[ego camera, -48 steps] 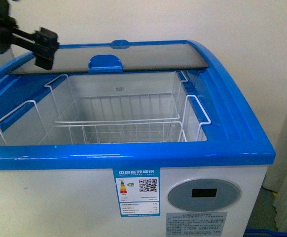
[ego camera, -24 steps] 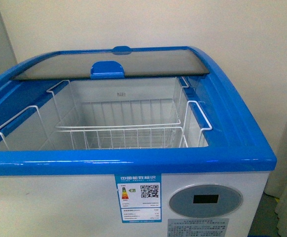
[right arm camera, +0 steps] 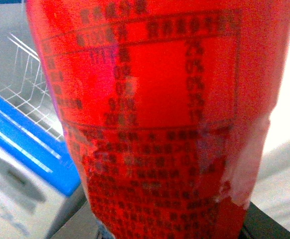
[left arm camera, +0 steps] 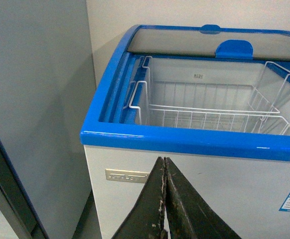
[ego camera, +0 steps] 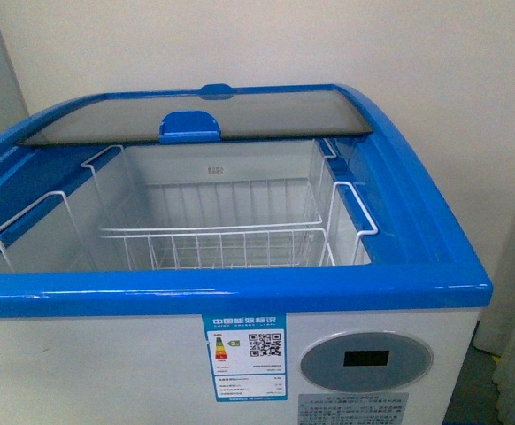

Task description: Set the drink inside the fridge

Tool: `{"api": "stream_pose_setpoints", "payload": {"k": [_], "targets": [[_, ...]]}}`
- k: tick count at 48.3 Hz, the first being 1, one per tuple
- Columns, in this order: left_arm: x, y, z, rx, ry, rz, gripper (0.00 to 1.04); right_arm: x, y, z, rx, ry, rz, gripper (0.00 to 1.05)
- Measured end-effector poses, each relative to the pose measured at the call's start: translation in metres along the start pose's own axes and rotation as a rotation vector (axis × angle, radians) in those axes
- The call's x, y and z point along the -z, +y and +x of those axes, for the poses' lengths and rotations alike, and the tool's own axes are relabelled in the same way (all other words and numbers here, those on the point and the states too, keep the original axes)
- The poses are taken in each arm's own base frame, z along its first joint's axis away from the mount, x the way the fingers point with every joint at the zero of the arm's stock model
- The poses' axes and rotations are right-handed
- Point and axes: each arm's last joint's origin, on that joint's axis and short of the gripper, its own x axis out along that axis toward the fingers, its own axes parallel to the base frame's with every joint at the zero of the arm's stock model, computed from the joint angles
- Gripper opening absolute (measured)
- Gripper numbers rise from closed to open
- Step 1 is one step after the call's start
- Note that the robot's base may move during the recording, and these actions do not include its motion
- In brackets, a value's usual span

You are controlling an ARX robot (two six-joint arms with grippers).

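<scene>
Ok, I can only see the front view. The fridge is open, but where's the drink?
Observer: The drink fills the right wrist view, red label up close, so near that it looks held.
Operator: What about the other arm?
Observer: The left gripper is shut with nothing in it, facing the fridge's white front.
Operator: Is the drink inside?
Observer: Seems not: the fridge's blue rim and grey display show behind it.

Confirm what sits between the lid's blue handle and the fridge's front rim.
Front view: only the open well holding an empty wire basket, between lid handle and front rim of the fridge.
</scene>
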Motion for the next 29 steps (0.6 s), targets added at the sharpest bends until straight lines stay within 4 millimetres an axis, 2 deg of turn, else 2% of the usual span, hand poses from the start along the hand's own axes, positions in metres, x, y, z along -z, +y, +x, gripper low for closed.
{"api": "stream_pose_setpoints", "payload": {"k": [2,5,10,15,20,29], "targets": [[0.000,0.000,0.000,0.000,-0.002,0.000,0.03,-0.009,-0.001,0.010,-0.018,-0.032,-0.076,0.38],[0.001,0.000,0.000,0.000,-0.006,0.000,0.03,-0.024,0.004,0.039,-0.085,-0.057,-0.249,0.38],[0.011,0.000,0.000,0.000,-0.007,0.000,0.03,-0.046,0.033,0.087,-0.231,-0.051,-0.515,0.38],[0.011,0.000,-0.001,0.000,-0.012,0.002,0.03,-0.063,0.063,0.129,-0.291,-0.044,-0.670,0.38],[0.011,0.000,-0.001,0.000,-0.012,0.002,0.03,-0.067,0.089,0.159,-0.335,-0.028,-0.725,0.38],[0.011,0.000,-0.001,0.000,-0.012,0.003,0.03,-0.053,0.125,0.206,-0.360,0.003,-0.788,0.38]]}}
